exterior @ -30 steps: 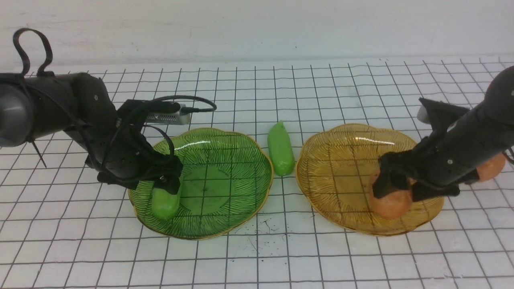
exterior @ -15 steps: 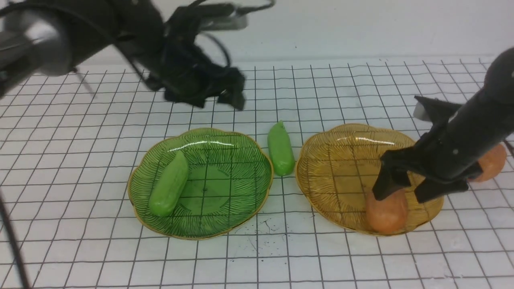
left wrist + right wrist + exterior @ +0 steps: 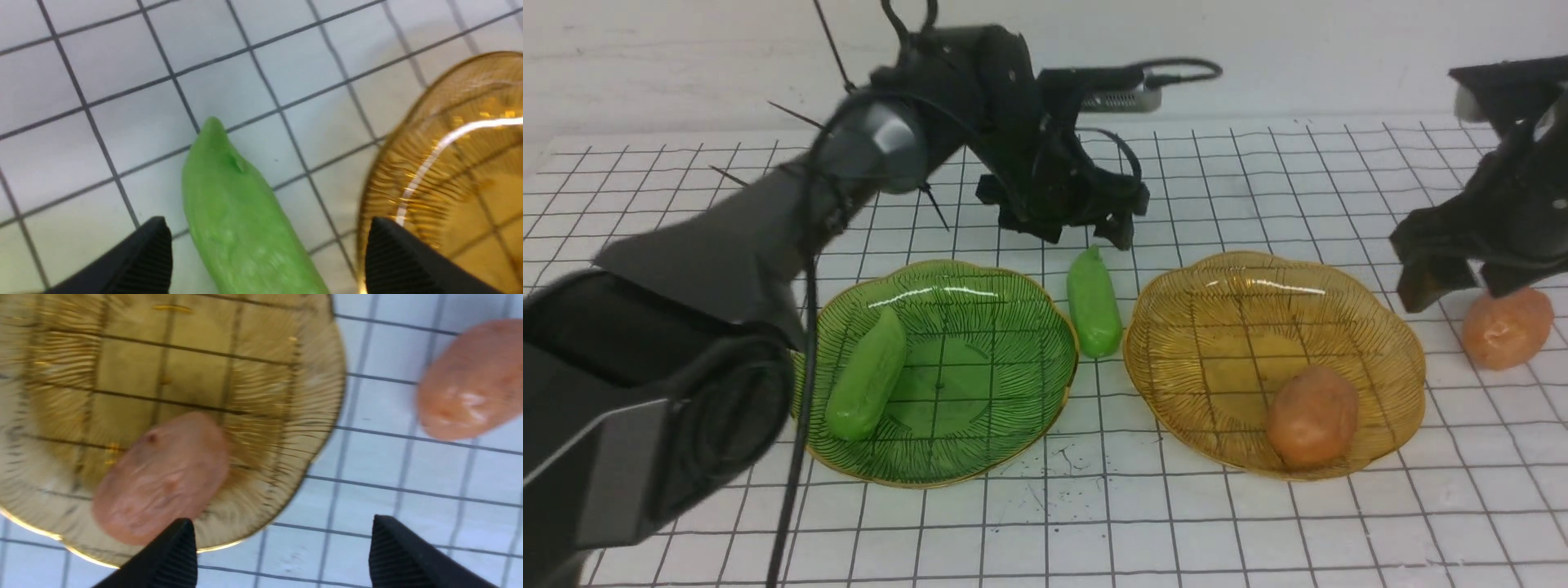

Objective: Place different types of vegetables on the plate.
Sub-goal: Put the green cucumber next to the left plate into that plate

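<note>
Now both grippers gape empty: the left gripper (image 3: 1085,235) above the loose cucumber (image 3: 1094,304) lying close between green plate (image 3: 988,367) and amber plate (image 3: 1217,343), the right gripper (image 3: 1458,287) above the loose potato (image 3: 1506,328) beside the amber rim. The second cucumber (image 3: 866,385) lies in green, the second potato (image 3: 1312,416) in amber.

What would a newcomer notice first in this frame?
Two scalloped plates sit side by side: the green plate holds a cucumber, the amber plate a potato. A second cucumber lies between them below the open left gripper; a second potato lies right of the amber plate, near the open right gripper.
</note>
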Tool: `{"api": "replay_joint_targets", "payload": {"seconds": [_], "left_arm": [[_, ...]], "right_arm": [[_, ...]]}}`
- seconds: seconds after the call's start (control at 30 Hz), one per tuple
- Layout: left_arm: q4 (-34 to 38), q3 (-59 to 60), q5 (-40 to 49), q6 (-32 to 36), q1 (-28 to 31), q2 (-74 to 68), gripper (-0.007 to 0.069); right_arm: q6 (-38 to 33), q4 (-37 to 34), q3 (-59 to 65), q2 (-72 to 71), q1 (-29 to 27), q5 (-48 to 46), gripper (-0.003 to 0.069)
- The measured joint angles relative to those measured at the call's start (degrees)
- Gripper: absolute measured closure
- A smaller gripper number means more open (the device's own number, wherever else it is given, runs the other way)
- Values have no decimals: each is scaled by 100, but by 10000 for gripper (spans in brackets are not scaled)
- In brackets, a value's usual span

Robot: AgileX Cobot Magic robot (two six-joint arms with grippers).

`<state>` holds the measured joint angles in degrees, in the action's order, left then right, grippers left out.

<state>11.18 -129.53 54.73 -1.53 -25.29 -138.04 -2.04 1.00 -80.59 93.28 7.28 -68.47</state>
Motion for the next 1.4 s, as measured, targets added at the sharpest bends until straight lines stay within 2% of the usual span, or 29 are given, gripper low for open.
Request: {"api": "replay_joint_targets", "payload": {"seconds": [0.37,0.47,0.57,0.83,0.93,1.03,1.2,1.4], "left_arm": [[13,-86,-243,6,-6,-547,56],[181,-99,-278,18,-6,-622,106],[416,-99,-278,63,-6,-650,235],[403,-670,85,68,12,-607,230],[235,-1008,473,75,50,-458,230],[-35,-1385,1272,257,101,-103,230],[-365,-1576,1617,590,105,414,230],[-395,-506,1696,642,105,1223,230]], "right_arm": [[120,192,0,0,-134,110,148],[305,180,0,0,-409,269,148],[448,63,0,0,-841,421,148],[480,-714,0,0,-2054,601,148],[480,-945,0,11,-2379,649,148],[480,-1241,0,136,-2737,784,148],[480,-1470,0,639,-2914,1100,148],[485,-2316,0,1483,-2914,1608,148]]}}
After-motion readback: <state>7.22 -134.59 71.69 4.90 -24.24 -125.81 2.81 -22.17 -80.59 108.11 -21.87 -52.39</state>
